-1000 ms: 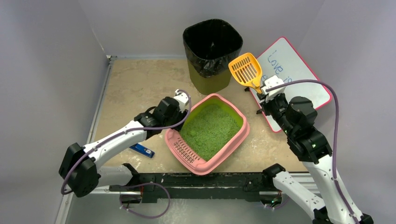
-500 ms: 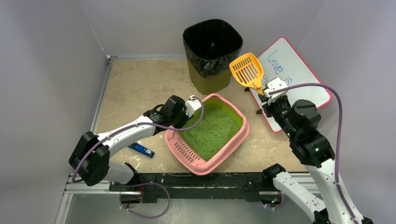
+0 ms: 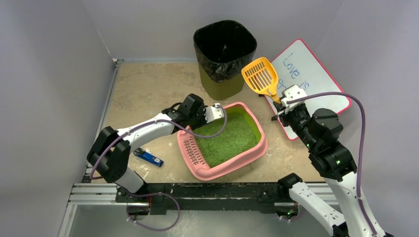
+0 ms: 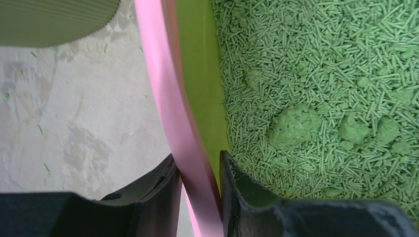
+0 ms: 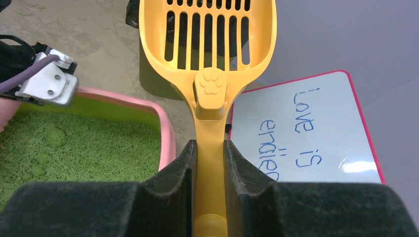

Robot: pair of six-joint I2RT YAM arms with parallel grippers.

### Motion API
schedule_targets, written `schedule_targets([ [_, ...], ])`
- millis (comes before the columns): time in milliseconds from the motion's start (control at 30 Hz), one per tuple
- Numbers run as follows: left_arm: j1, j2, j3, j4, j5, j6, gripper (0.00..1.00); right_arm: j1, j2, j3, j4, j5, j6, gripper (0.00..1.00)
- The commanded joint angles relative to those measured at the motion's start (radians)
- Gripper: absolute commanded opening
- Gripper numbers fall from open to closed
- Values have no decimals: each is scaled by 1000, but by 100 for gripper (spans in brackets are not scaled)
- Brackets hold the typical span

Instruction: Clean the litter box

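Observation:
The pink litter box (image 3: 257,150) with green litter sits mid-table, its slotted grate lip (image 3: 191,151) toward the near left. My left gripper (image 3: 213,112) is shut on the box's far-left pink rim (image 4: 173,113), one finger outside and one inside over the litter. Several green clumps (image 4: 294,125) lie in the litter. My right gripper (image 3: 284,101) is shut on the handle of a yellow slotted scoop (image 3: 259,75), held up in the air between the whiteboard and the bin; the scoop (image 5: 213,44) looks empty.
A tall olive bin (image 3: 225,57) with a black bag stands behind the box. A pink-framed whiteboard (image 3: 316,84) with blue writing lies at the right. A blue object (image 3: 149,158) lies near the front left. Grey walls enclose the table.
My left gripper moved right along the box's far rim and the box turned with it, its right end swinging nearer. My right gripper with the scoop shifted slightly.

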Motion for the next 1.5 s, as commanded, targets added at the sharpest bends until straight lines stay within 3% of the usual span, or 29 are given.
schedule_targets([
  [0, -7, 64, 33, -17, 102, 204, 24, 3, -11, 32, 4, -4, 12, 0],
  [133, -8, 70, 50, 28, 47, 219, 25, 4, -10, 38, -16, -10, 15, 0],
  [333, -4, -43, 50, 122, -12, 68, 43, 3, -4, 39, -37, -19, 21, 0],
  [400, -2, -83, 44, 130, -19, 2, 48, 5, 10, 45, -52, -36, 21, 0],
  [467, -2, -130, 24, 151, -41, -74, 61, 4, 30, 58, -76, -50, 16, 0],
  [500, -1, -160, 7, 166, -54, -116, 63, 4, 39, 67, -96, -50, 10, 0],
  [733, -2, -369, -119, 263, -215, -478, 65, 5, 99, 139, -198, -98, -36, 0],
  [800, -2, -400, -112, 225, -303, -628, 66, 4, 121, 160, -239, -126, -66, 0],
  [900, -2, -428, -96, 100, -343, -724, 72, 4, 160, 193, -297, -185, -128, 0],
  [1133, 0, -591, -194, -15, -586, -1049, 79, 4, 226, 232, -434, -247, -310, 0],
  [1367, 0, -695, -227, -121, -694, -1152, 81, 5, 291, 263, -525, -289, -462, 0],
  [1467, -1, -778, -261, -108, -668, -1130, 80, 13, 321, 262, -551, -276, -504, 0],
])
